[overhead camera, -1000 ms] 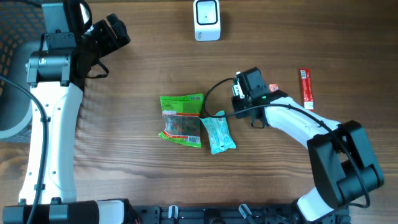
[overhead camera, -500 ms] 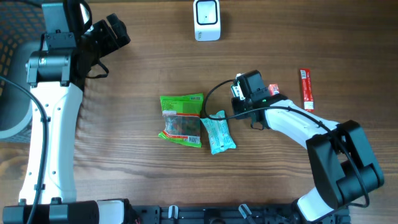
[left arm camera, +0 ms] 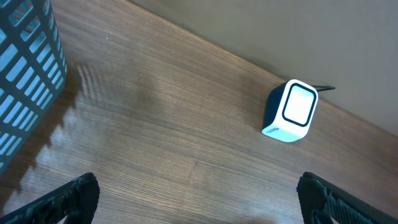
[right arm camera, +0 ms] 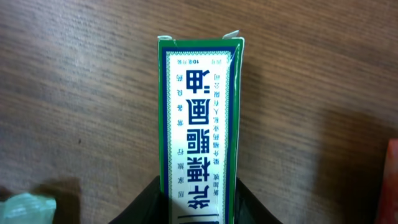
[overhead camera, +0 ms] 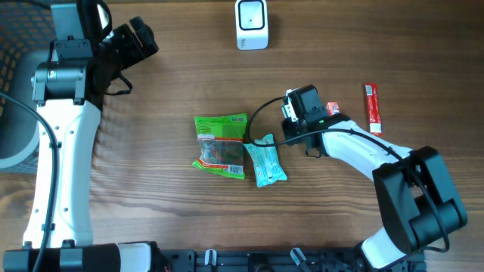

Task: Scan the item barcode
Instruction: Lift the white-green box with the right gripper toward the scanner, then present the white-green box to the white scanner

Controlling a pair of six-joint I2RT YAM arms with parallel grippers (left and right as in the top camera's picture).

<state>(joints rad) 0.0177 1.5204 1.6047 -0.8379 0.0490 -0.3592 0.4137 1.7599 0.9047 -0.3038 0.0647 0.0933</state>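
jaws of the right gripper [right arm camera: 199,202] are pinching the green box [right arm camera: 199,112] by its long sides, the box jutting ahead between them; it is looking light, stiff, crushable. left gripper [left arm camera: 199,205] is gaping empty.

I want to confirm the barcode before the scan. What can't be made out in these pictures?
Barcode on the green box: right wrist view shows only a lettered face; the near end runs off the bottom edge.
Same box, overhead: hidden under the right gripper.
Red stick print: too small overhead.
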